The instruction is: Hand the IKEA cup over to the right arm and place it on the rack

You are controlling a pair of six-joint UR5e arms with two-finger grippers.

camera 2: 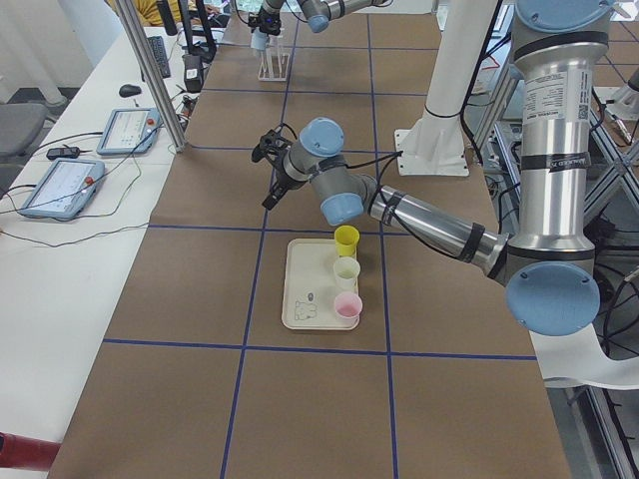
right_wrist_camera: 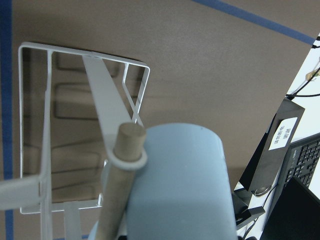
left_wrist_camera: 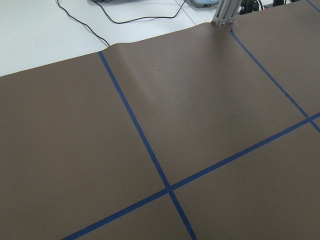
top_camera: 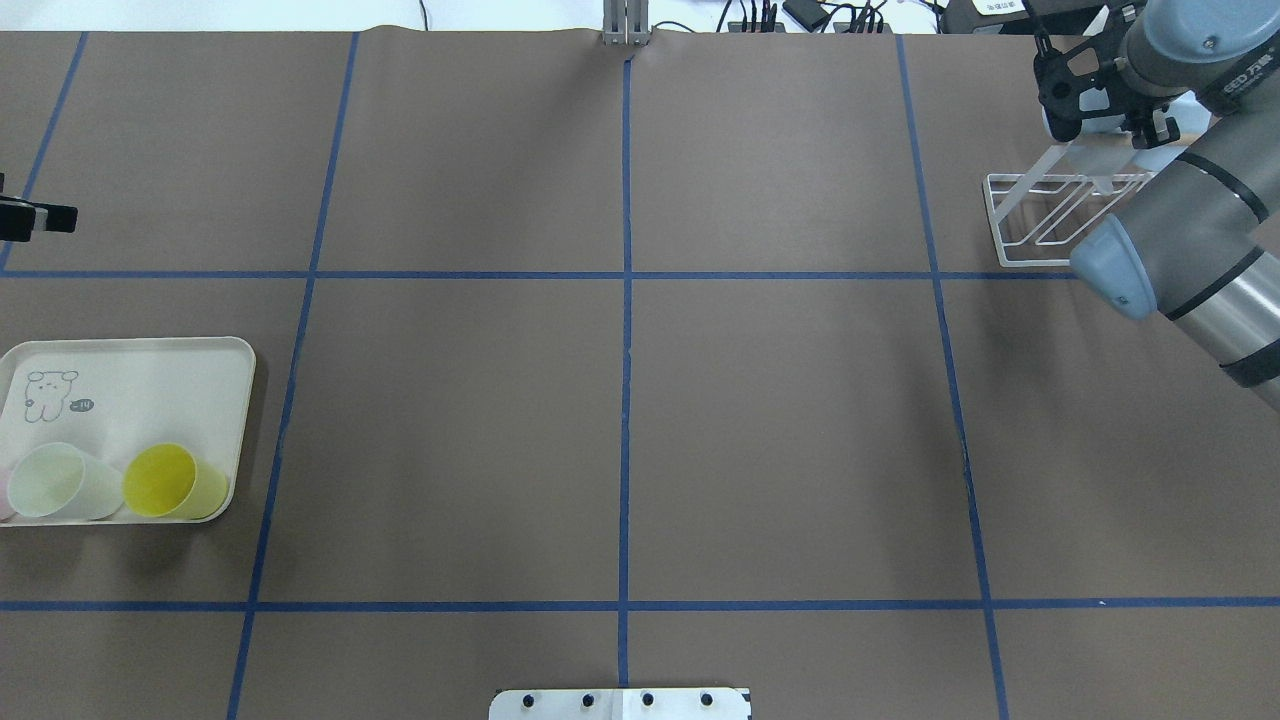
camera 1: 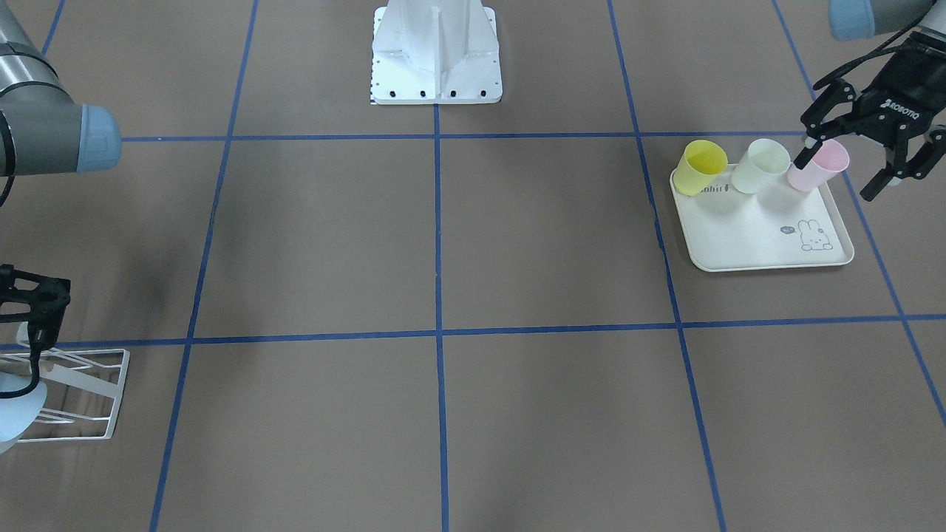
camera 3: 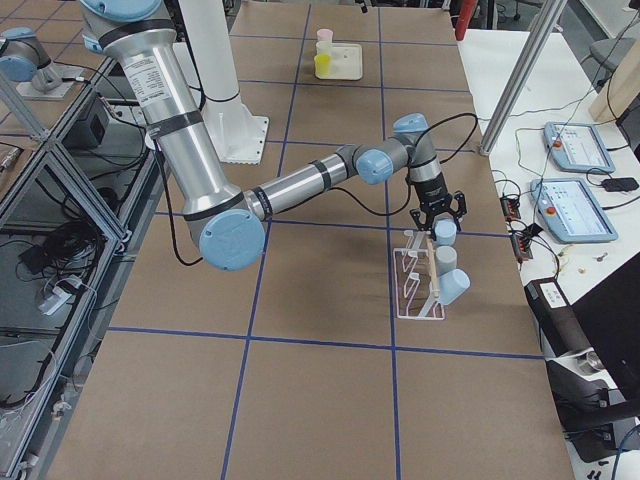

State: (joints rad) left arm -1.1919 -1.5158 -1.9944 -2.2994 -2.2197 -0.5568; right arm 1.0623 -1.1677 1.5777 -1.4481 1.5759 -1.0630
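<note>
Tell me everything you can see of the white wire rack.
The rack is a small white wire frame, seemingly painted metal. Its rectangular base lies flat on the brown table cover, on the robot's right at the far side. A flat white strip rises from the base to a ring holding a light wooden dowel, which slants upward. A pale blue cup sits beside the dowel. The right gripper hangs at its top end; contact with the rack cannot be told.

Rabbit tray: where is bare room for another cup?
The cream rectangular tray is bare around its rabbit print. Its robot-side edge is crowded: yellow plastic cup, white plastic cup, pink plastic cup in a row, the open left gripper high up and well away from the pink one.
</note>
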